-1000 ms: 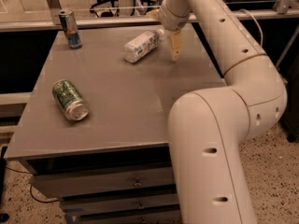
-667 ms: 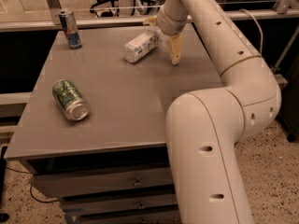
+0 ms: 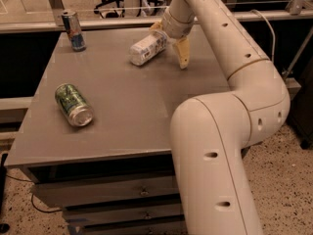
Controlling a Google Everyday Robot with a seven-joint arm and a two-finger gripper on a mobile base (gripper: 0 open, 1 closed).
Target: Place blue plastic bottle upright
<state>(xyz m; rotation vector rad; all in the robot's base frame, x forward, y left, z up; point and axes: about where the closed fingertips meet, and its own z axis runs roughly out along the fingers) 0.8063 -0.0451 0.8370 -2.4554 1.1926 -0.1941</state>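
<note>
Reaching over the far right part of the grey table (image 3: 137,106), my gripper (image 3: 170,43) hangs low with its jaws spread, one yellowish finger (image 3: 183,54) pointing down toward the tabletop and the other up near the back edge. It grips nothing. The blue plastic bottle (image 3: 145,49) lies on its side just beside the gripper, near the back edge and well in from the right one. Its long axis runs on a diagonal: the base points toward the middle and left of the table, and the neck end points up and right into the gap between my fingers. I cannot tell whether either finger touches it.

Bare tabletop stretches in front of the bottle to the near edge. A green can (image 3: 73,105) lies on its side near the left edge, well apart from the bottle. A slim blue-and-silver can (image 3: 73,30) stands upright in the far left corner. A ledge (image 3: 98,23) runs close behind the table's back edge.
</note>
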